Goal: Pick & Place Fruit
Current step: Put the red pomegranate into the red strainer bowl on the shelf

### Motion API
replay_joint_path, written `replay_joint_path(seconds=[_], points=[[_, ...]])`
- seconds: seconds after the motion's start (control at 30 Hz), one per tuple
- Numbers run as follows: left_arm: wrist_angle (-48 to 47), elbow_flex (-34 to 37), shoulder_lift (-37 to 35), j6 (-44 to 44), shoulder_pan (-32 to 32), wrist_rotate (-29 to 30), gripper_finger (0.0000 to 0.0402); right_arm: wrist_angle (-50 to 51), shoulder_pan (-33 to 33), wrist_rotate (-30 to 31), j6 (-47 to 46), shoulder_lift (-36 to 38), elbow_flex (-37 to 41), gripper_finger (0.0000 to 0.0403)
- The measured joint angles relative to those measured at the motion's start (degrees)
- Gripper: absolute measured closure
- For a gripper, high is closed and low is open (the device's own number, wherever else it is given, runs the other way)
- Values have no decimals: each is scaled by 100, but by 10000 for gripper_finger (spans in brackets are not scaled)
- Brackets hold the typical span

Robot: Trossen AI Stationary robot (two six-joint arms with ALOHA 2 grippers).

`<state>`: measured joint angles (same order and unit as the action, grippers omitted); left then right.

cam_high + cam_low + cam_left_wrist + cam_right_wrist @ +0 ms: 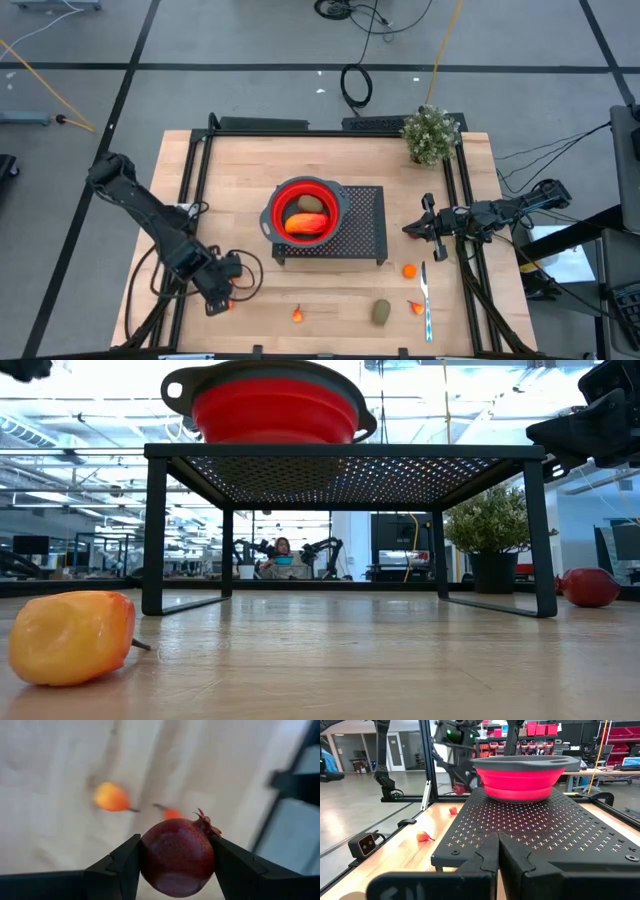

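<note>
My left gripper hangs over the table's near left part, shut on a dark red round fruit with a small crown. A red bowl stands on a black perforated stand at mid-table; a long orange piece and a brownish-green oval lie in it. An orange-yellow bit, another brownish-green oval, a tiny orange bit and an orange-red bit lie on the wood near the front edge. My right gripper waits shut and level, right of the stand. My left gripper pinches the dark red fruit between its two fingers, one on each of two opposite sides. The fingers come from above, pointing steeply down. The fruit's crown points away past the fingertips, and the fruit hangs clear of the table.
A silver utensil with a light-blue handle lies by the right-hand bits. A bushy potted plant stands at the far right corner. Black frame rails run along the table's left and right sides. Bare wood lies between the stand and the front edge.
</note>
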<state>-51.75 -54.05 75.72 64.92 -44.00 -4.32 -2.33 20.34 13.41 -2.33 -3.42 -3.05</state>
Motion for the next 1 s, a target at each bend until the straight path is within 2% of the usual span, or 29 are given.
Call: replay_joint_path(seconds=[0.2,0.4,0.73,0.87,1.0], points=[[827,-364,0,768,-40,30,195,0,0,0,44,1,-2,403],[2841,-388,2,843,-40,614,195,0,0,0,324,2,-2,403],[5841,-388,2,-648,10,2368,195,0,1,0,344,1,-2,403],[6555,-388,2,-1132,8,3139,195,0,2,0,344,0,-1,403],[7015,-388,2,-1204,9,3926,195,0,1,0,345,1,-2,403]])
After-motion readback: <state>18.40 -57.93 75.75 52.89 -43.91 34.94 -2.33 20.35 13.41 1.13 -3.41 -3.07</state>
